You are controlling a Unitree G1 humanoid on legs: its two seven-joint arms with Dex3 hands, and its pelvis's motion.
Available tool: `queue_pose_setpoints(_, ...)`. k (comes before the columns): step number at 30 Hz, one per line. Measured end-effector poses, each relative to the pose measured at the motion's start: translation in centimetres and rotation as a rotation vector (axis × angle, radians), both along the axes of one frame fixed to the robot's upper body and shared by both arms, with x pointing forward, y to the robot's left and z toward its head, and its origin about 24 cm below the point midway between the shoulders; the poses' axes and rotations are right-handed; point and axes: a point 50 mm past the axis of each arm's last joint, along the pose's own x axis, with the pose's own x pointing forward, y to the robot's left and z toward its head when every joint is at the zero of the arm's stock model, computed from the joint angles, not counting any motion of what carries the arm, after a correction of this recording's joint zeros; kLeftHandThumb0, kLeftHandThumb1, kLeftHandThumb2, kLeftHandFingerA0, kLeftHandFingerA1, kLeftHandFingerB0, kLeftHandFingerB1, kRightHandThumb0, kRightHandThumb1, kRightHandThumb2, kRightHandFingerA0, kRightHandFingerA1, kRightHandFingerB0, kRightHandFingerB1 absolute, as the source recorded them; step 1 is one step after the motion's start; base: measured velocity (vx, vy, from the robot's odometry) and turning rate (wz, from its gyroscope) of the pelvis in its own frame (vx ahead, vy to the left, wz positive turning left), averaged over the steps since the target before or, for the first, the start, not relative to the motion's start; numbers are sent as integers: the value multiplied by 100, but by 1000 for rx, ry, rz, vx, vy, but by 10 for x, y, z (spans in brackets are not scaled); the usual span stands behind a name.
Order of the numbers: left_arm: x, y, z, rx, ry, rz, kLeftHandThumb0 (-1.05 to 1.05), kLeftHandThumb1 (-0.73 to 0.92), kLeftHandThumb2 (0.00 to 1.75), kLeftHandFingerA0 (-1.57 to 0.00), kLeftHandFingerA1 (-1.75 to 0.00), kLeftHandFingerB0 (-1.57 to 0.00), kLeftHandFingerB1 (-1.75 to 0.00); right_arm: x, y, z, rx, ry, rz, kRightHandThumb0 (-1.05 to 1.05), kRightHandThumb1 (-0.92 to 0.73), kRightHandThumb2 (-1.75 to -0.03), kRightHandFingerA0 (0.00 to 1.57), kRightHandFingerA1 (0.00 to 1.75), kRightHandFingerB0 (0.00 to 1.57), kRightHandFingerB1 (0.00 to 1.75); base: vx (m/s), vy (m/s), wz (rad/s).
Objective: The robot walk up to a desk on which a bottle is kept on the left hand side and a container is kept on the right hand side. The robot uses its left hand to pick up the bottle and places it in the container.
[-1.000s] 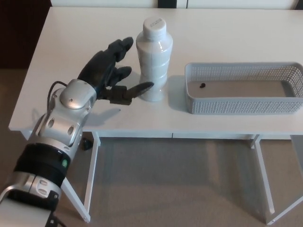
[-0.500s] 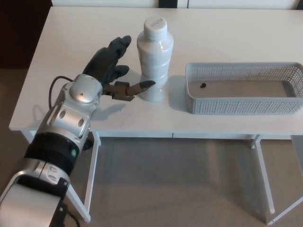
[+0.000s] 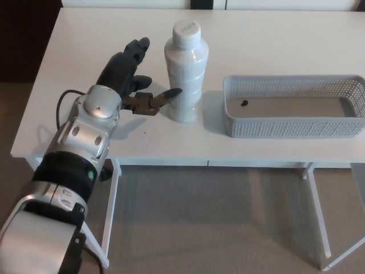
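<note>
Black three-fingered left hand on silver forearm comes in from the desk's front-left edge, fingers spread apart, holding nothing. Uppermost finger points toward the far edge, the next one to the right, just left of the bottle; thumb tip reaches the lower body of the white ribbed plastic bottle with white screw cap, touching it or nearly so, can't tell which. Upper fingers show a small gap to the bottle's side. Bottle stands upright on the white rectangular desk, about mid-width, nearer the front edge than the far edge, immediately right of the hand. Right of the bottle, apart from it, sits the grey perforated rectangular plastic basket, near the desk's front-right edge, long side parallel to the front edge. Small dark speck lies inside the basket near its left end. Right hand not visible.
</note>
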Motion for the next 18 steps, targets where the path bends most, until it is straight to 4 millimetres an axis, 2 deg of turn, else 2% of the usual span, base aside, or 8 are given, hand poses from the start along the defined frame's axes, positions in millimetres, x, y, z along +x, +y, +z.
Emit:
queue_pose_setpoints(6, 5, -10, 6, 2, -6, -6, -63, 38, 75, -8, -42, 0, -6, 0, 1, 0, -2, 1, 9, -75, -30, -73, 95, 57, 82, 52, 0, 0, 0)
queue_pose_setpoints(7, 6, -11, 7, 2, -6, -8, -69, 46, 56, -7, -27, 0, -13, 0, 1, 0, -2, 2, 10, -77, -30, -72, 95, 56, 82, 50, 0, 0, 0)
queue_pose_setpoints(8, 6, -11, 7, 2, -6, -8, -61, 37, 78, -1, -26, 0, -11, 0, 1, 0, -2, 2, 10, -75, -29, -72, 93, 56, 80, 51, 0, 0, 0)
queue_pose_setpoints(12, 13, -29, 19, -2, -20, -36, -73, 41, 57, -4, -26, 0, -10, 1, 1, 1, -4, -6, 15, -82, -34, -74, 96, 56, 83, 51, 0, 0, 0)
queue_pose_setpoints(14, 15, -37, 25, -4, -29, -49, -61, 35, 80, -4, -21, 0, -10, 3, 1, 3, -7, -17, 21, -66, -42, -55, 88, 45, 84, 44, 0, 0, 0)
queue_pose_setpoints(16, 16, -47, 28, -17, -27, -62, -81, 38, 60, -7, -28, 0, -12, 3, 0, 4, -10, -21, 25, -72, -33, -71, 84, 51, 81, 51, 0, 0, 3)
queue_pose_setpoints(17, 16, -48, 28, -18, -27, -64, -83, 46, 58, -19, -36, 0, -6, 3, 0, 4, -11, -21, 26, -67, -42, -55, 88, 45, 82, 44, 0, 0, 0)
queue_pose_setpoints(18, 16, -54, 30, -26, -26, -73, -47, 64, 63, -81, -64, -10, -22, 4, 0, 5, -12, -27, 30, -79, -32, -73, 94, 55, 82, 50, 0, 0, 0)
